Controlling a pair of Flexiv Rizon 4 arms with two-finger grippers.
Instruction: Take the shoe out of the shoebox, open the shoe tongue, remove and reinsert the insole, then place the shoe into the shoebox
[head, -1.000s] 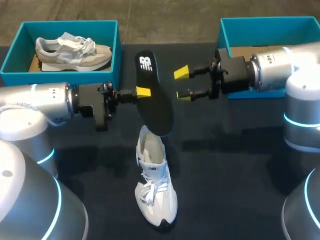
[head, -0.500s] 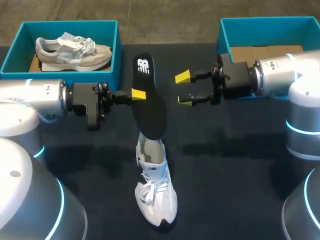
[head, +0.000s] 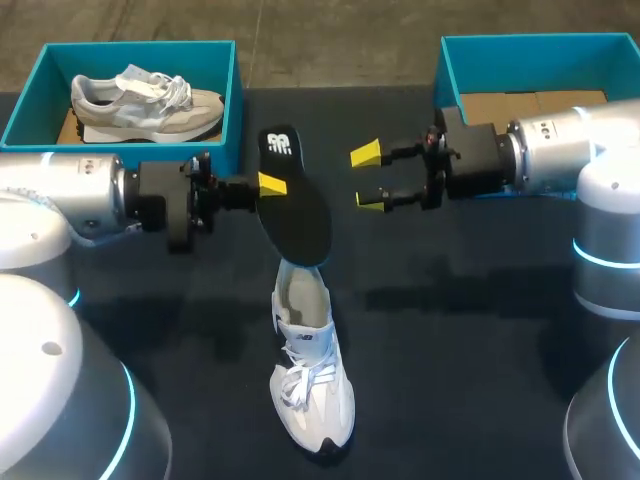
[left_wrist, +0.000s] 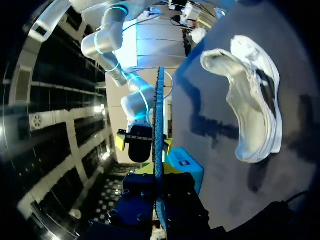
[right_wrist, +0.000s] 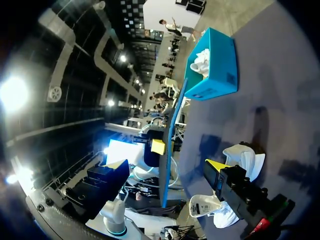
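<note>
A black insole (head: 293, 203) hangs tilted above the table, with my left gripper (head: 270, 184) shut on its edge. Its lower tip is over the heel opening of the white shoe (head: 310, 370), which lies on the dark table with its toe toward the front. In the left wrist view the insole (left_wrist: 159, 120) shows edge-on between the fingers of my left gripper (left_wrist: 159, 172), and the shoe (left_wrist: 252, 107) lies beside it. My right gripper (head: 368, 177) stands open to the right of the insole, apart from it. In the right wrist view the insole (right_wrist: 168, 160) stands ahead of my right gripper (right_wrist: 165, 167).
A teal shoebox (head: 30, 115) at the back left holds a second white-and-grey shoe (head: 145, 100). Another teal shoebox (head: 520, 50) at the back right shows only its cardboard bottom; my right arm crosses its front edge.
My left arm has drawn back to the left, carrying the insole that way. My right gripper pulled back slightly to the right, then stayed still and open.
</note>
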